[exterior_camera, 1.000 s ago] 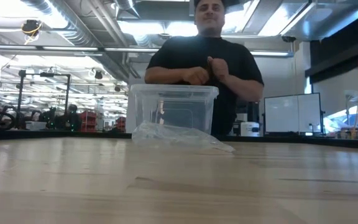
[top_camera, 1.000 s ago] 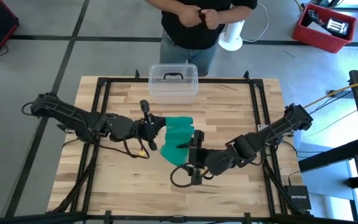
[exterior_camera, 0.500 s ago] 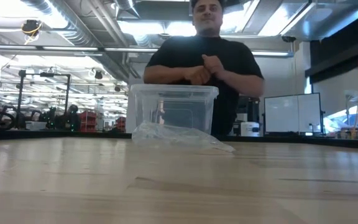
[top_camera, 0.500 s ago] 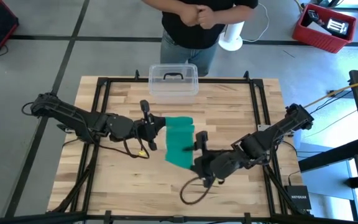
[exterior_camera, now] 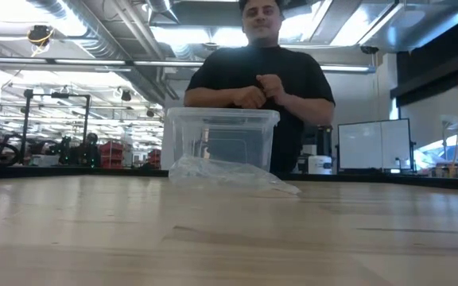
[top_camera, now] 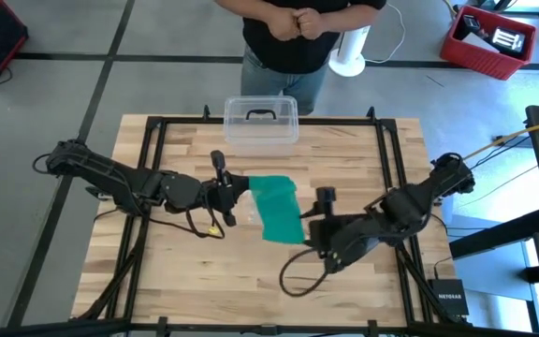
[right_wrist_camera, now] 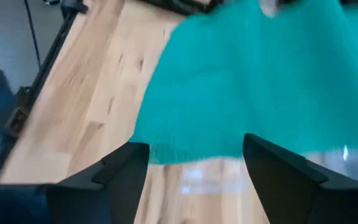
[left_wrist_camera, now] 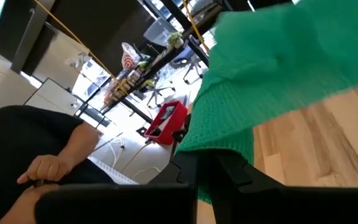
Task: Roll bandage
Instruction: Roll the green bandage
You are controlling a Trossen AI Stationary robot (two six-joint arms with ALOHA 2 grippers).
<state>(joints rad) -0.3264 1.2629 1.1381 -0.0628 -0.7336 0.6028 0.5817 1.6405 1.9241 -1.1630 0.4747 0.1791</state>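
- Bandage (top_camera: 278,208): a teal-green strip hanging in the air above the middle of the wooden table (top_camera: 185,271), running from its far-left end toward the near right.
- Left gripper (top_camera: 235,190) sits just left of the strip's far end, fingers pinched tight on that edge of the fabric; its wrist view shows the green cloth (left_wrist_camera: 272,74) rising straight from between the dark fingers.
- Right gripper (top_camera: 312,229) lies at the strip's near-right end, its fingers (right_wrist_camera: 120,168) spread wide with the cloth's edge (right_wrist_camera: 247,93) just ahead of them and nothing between them.
- Clear plastic box (top_camera: 261,122) stands at the far edge of the table, well apart from the strip; the low view shows a crinkled clear wrapper (exterior_camera: 229,173) lying in front of it.
- Person (top_camera: 298,28) in a dark shirt stands beyond the far edge, hands (exterior_camera: 261,91) clasped together.
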